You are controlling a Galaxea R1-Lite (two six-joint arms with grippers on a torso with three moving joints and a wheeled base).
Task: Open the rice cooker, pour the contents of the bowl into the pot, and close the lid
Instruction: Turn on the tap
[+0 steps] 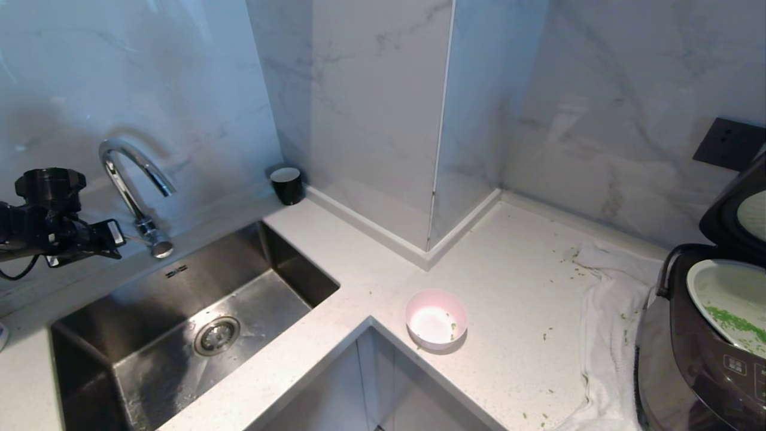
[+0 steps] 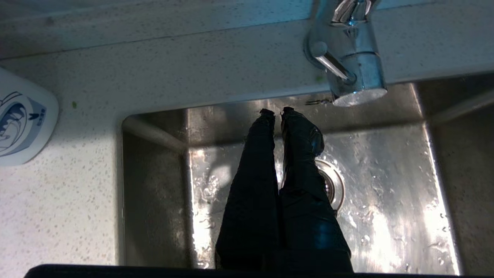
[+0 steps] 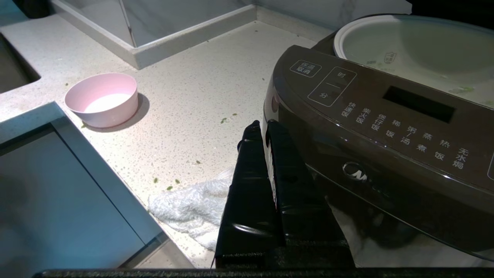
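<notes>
Since the lid stands raised at the back of the rice cooker, on the right of the surface, with the green contents in the pot, closing remains. I judge the lid rigid, hinged and smooth; I would press its front edge. My left hand hangs closed and empty over the sink; my right hand, closed and empty, sits just beside the cooker front. The bowl rests nearly empty.
</notes>
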